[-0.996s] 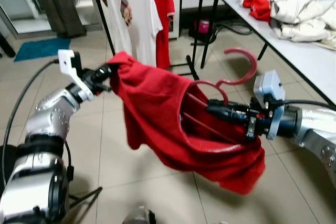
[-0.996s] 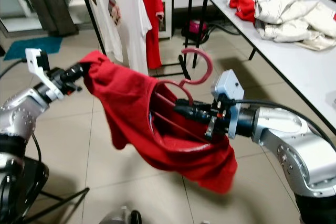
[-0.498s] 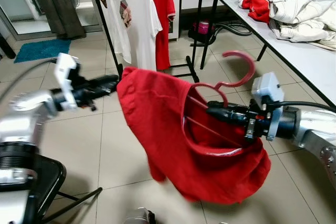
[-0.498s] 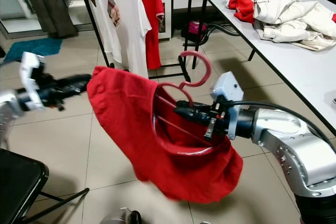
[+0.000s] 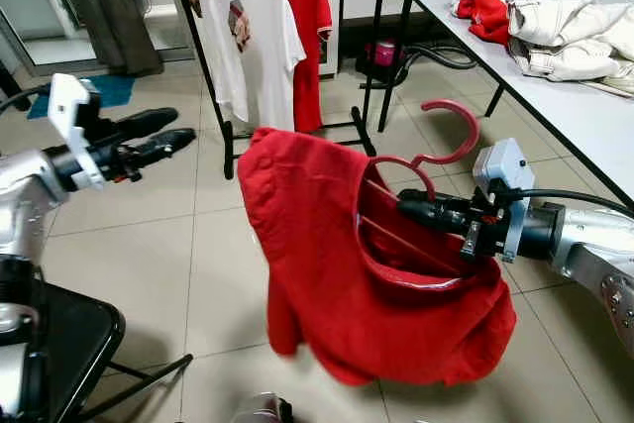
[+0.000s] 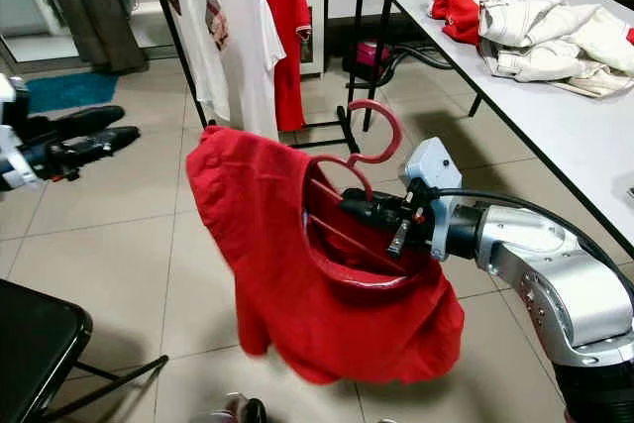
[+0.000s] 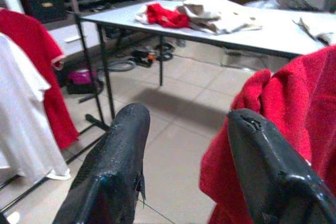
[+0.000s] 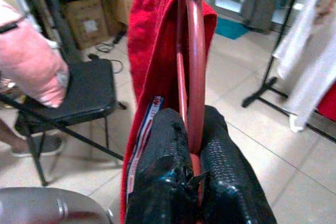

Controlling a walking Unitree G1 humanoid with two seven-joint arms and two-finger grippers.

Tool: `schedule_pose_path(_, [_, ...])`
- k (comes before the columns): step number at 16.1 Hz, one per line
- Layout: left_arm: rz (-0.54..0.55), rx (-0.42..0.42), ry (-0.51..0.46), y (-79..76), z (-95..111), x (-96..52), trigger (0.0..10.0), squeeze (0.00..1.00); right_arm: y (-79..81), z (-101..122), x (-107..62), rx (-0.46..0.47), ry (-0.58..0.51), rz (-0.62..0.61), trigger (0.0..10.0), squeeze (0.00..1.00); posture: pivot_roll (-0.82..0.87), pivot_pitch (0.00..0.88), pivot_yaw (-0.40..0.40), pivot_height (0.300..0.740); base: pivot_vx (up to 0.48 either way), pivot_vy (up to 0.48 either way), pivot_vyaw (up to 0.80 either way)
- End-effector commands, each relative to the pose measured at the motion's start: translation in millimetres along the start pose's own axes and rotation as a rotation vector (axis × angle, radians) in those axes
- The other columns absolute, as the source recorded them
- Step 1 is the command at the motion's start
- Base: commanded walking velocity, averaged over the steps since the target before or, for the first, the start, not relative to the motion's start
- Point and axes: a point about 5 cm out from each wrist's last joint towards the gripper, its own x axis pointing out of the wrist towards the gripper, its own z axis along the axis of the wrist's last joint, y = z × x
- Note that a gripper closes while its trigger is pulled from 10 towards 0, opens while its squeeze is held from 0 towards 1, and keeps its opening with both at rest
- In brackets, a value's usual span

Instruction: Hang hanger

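Observation:
A red shirt [image 5: 337, 274] hangs draped over a red plastic hanger [image 5: 448, 134] whose hook points up. My right gripper [image 5: 421, 213] is shut on the hanger's neck, just right of the shirt's collar; the right wrist view shows the hanger [image 8: 195, 51] pinched between the fingers [image 8: 157, 156]. My left gripper [image 5: 158, 133] is open, held off to the left, apart from the shirt. Between its spread fingers [image 7: 118, 166] the left wrist view shows the tiled floor. Behind stands a clothes rack [image 5: 203, 52] with white shirts [image 5: 267, 37] and a red one.
A white table [image 5: 584, 106] at the right carries a pile of clothes [image 5: 555, 17]. A black chair [image 5: 69, 334] stands at my lower left. A pink cushion lies on a chair [image 8: 89, 90]. Tiled floor lies open between me and the rack.
My left gripper let go of the shirt's shoulder, opened and drew back to the left. The shirt dropped and now hangs from the hanger. The right gripper has barely moved.

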Motion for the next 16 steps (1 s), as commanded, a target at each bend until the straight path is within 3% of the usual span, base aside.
schedule_pose_path(1, [-0.007,0.023,0.06,-0.5,-7,10.1,10.0,0.0,5.2,12,2.0,-0.031,-0.066,0.06,10.0,0.0,0.05,0.015,0.063,0.74,0.0,0.0,0.0])
schedule_pose_path(3, [-0.01,0.021,0.072,0.7,-9,14.5,10.0,0.0,7.1,14,1.5,-0.032,-0.079,0.082,10.0,0.0,0.05,0.016,0.062,0.74,0.0,0.0,0.0])
schedule_pose_path(7, [-0.158,-0.05,0.022,-7.9,-3,28.8,10.0,0.0,9.9,16,-1.1,-0.036,-0.088,0.11,10.0,0.0,0.04,0.018,0.064,0.74,0.0,0.0,0.0])
schedule_pose_path(10, [-0.258,-0.082,0.045,-14.1,-6,27.4,10.0,0.0,9.6,14,-1.8,-0.029,-0.085,0.103,10.0,0.0,0.04,0.019,0.074,0.74,0.0,0.0,0.0])
schedule_pose_path(16, [-0.32,-0.086,0.101,-20.6,-15,31.9,10.0,0.0,12.0,15,-0.5,-0.028,-0.088,0.125,10.0,0.0,0.04,0.024,0.069,0.74,0.0,0.0,0.0])
